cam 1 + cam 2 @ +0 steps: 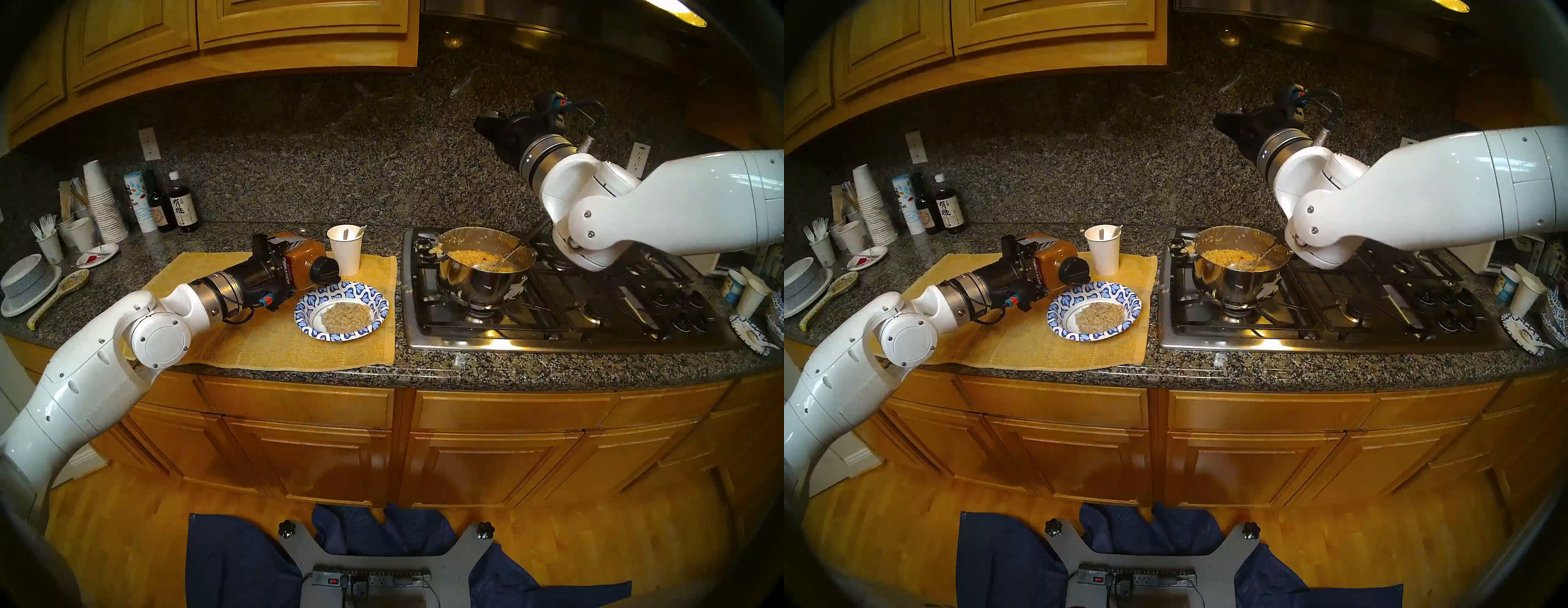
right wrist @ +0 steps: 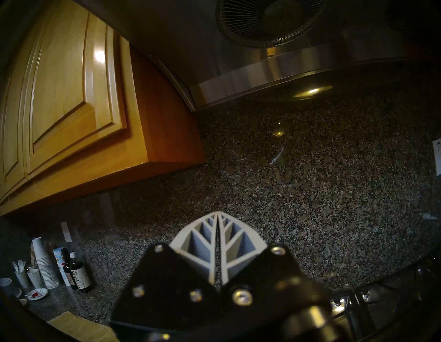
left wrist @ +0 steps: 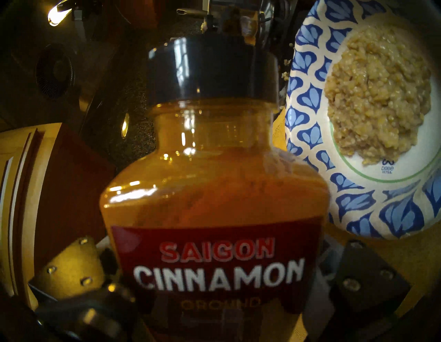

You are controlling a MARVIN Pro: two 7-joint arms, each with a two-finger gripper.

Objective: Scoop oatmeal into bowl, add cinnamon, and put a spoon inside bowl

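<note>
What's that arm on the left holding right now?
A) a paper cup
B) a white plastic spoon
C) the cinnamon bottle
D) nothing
C: the left gripper is clamped around the cinnamon bottle, tipped sideways with its dark cap toward the bowl.

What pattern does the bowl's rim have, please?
Blue leaf shapes on white, on the bowl; clearest in the left wrist view.
</note>
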